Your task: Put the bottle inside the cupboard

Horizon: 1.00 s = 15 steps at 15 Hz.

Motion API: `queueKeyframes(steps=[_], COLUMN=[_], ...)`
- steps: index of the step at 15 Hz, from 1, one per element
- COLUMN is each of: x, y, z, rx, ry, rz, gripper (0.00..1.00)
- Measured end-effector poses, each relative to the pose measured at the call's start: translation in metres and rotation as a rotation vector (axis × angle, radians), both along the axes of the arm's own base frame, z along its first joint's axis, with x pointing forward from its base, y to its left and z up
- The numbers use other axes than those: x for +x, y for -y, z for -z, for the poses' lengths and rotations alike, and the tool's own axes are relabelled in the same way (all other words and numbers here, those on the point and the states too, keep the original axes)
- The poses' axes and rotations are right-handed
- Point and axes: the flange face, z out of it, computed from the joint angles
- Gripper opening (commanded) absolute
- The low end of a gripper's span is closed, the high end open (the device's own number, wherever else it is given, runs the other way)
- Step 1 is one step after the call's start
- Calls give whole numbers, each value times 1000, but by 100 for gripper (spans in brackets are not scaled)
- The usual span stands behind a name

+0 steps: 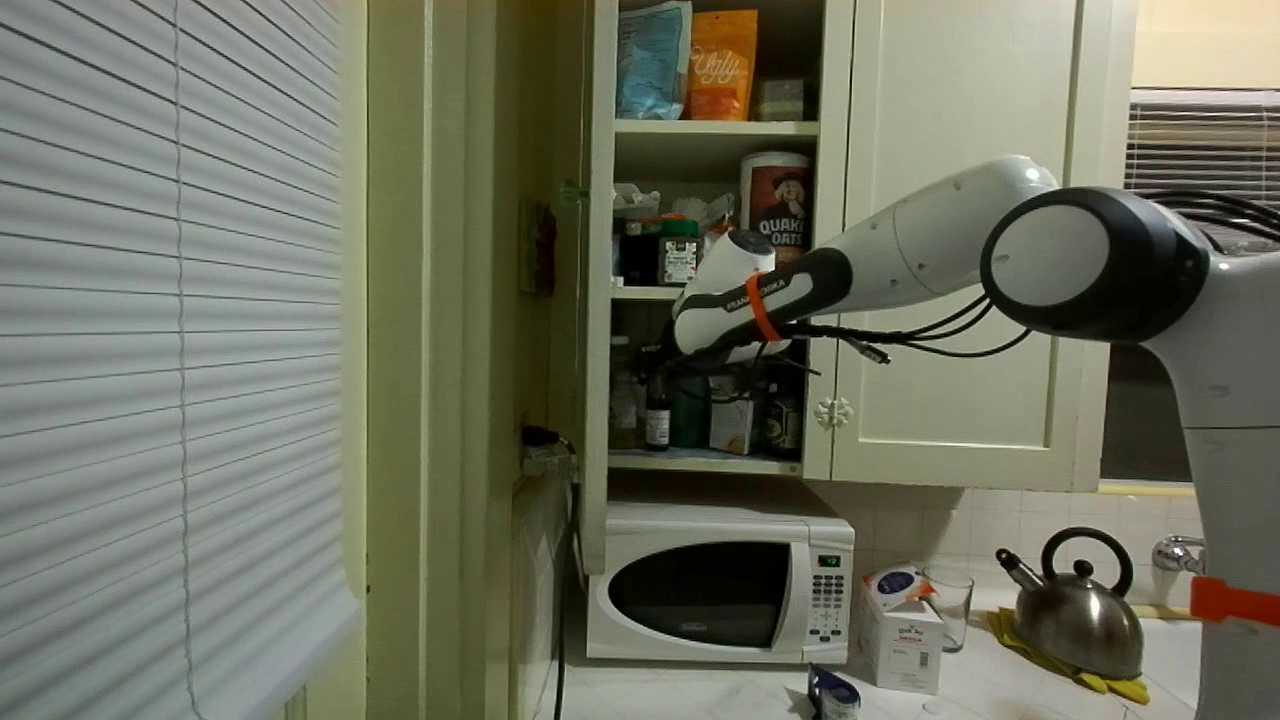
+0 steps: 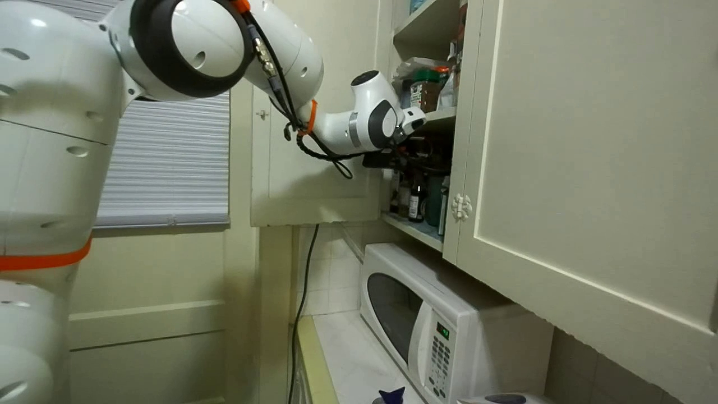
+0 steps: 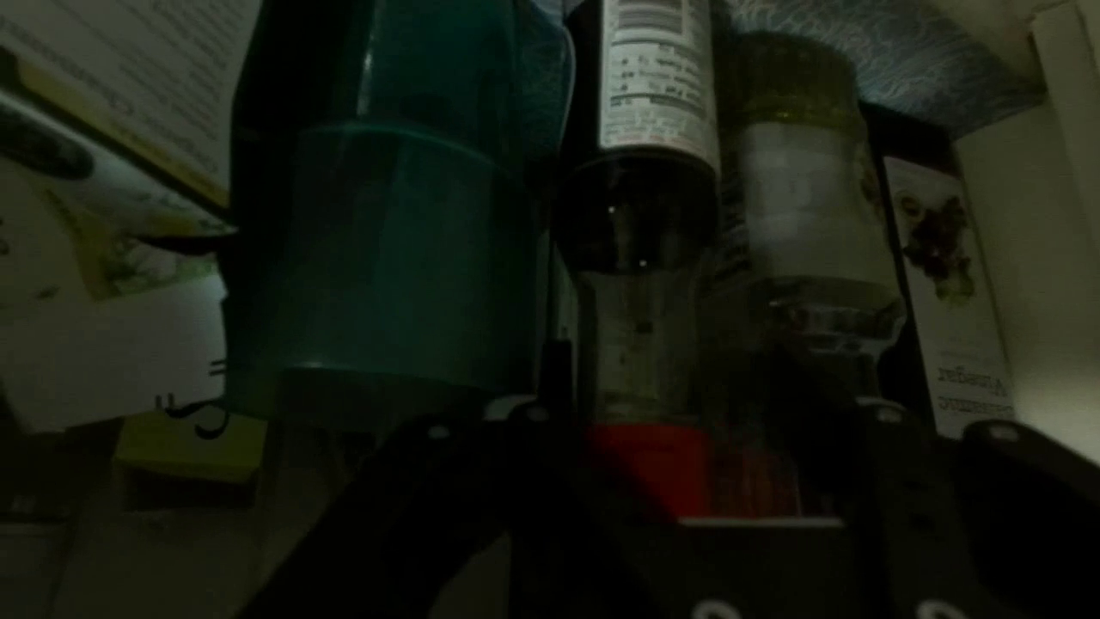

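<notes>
The slim dark bottle (image 1: 657, 415) stands upright on the bottom shelf of the open white cupboard (image 1: 700, 463). It shows a white label in both exterior views (image 2: 415, 205). The wrist view is upside down; there the bottle (image 3: 640, 215) has a clear-looking neck and a red cap. My gripper (image 3: 672, 365) is open, with its fingers on either side of the bottle's neck and cap. The left finger in the picture is close to the neck, and a gap shows on the right. In an exterior view the gripper (image 2: 414, 160) is dark and partly hidden inside the cupboard (image 2: 415, 232).
A teal cup (image 3: 387, 258) stands close beside the bottle. A jar (image 3: 808, 189), a vinegar box (image 3: 941, 284) and another box (image 3: 129, 94) crowd the shelf. The middle shelf is just above my wrist. The cupboard door (image 2: 317, 191) stands open. A microwave (image 1: 700, 590) is below.
</notes>
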Motion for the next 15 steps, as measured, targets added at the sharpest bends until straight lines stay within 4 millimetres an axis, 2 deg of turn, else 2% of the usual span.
queueKeyframes(steps=[1, 2, 8, 12, 15], x=[1, 1, -5, -16, -32], y=[1, 1, -6, -16, -14], z=[0, 1, -4, -22, -35], rx=[-2, -4, -6, -12, -37], ry=[0, -7, -60, -66, -136], rz=[6, 15, 31, 34, 75], gripper=[99, 100, 100, 100, 100])
